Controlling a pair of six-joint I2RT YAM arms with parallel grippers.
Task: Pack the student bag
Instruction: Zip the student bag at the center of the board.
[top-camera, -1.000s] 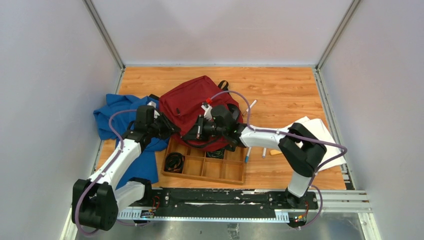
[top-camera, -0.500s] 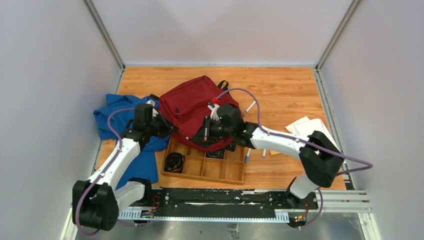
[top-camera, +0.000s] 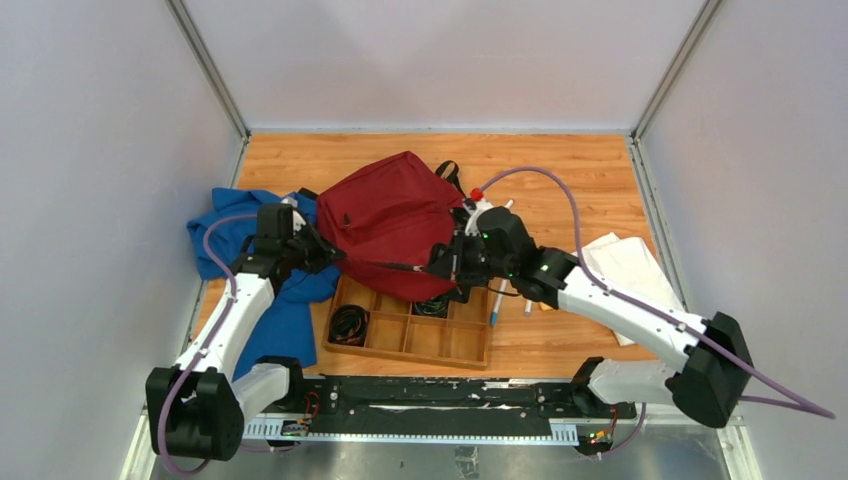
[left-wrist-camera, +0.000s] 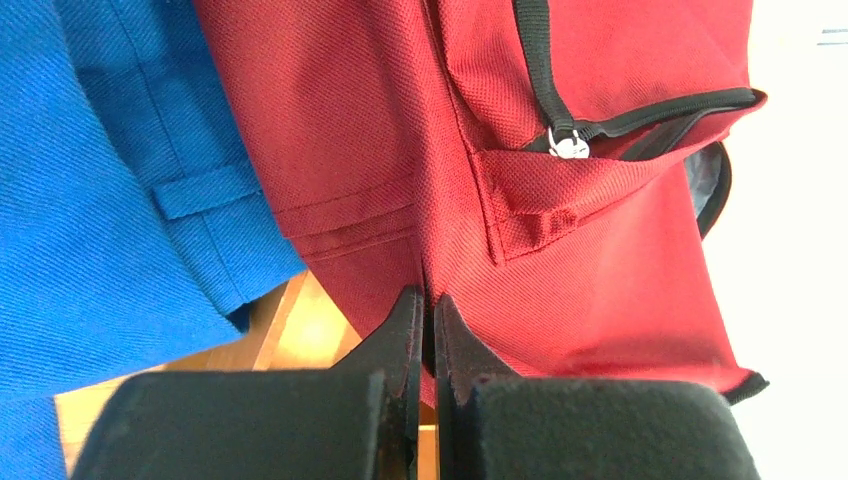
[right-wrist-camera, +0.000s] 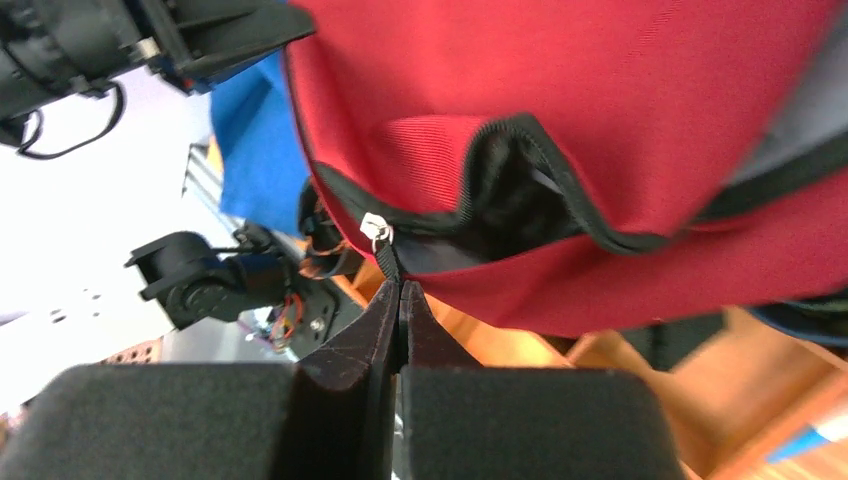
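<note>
The dark red student bag (top-camera: 385, 215) lies at the table's middle, partly over the blue garment and the wooden tray. My left gripper (top-camera: 322, 250) is shut on a fold of the bag's red fabric (left-wrist-camera: 425, 296) at its left edge. My right gripper (top-camera: 440, 268) is at the bag's near right side, shut on the black zipper pull tab (right-wrist-camera: 390, 268) under the silver slider (right-wrist-camera: 375, 228). The black zipper line gapes open, showing a dark inside (right-wrist-camera: 510, 185). A second silver slider (left-wrist-camera: 570, 147) shows in the left wrist view.
A blue cloth garment (top-camera: 230, 235) lies left of the bag. A wooden tray with compartments (top-camera: 410, 335) holding coiled cables sits in front of it. Pens (top-camera: 495, 305) lie right of the tray. White paper (top-camera: 630, 265) lies at the right.
My right gripper has moved to the right along the bag's near side with the zipper pull in it, and its arm has stretched out. The zipper gap has shrunk. My left gripper has held its place.
</note>
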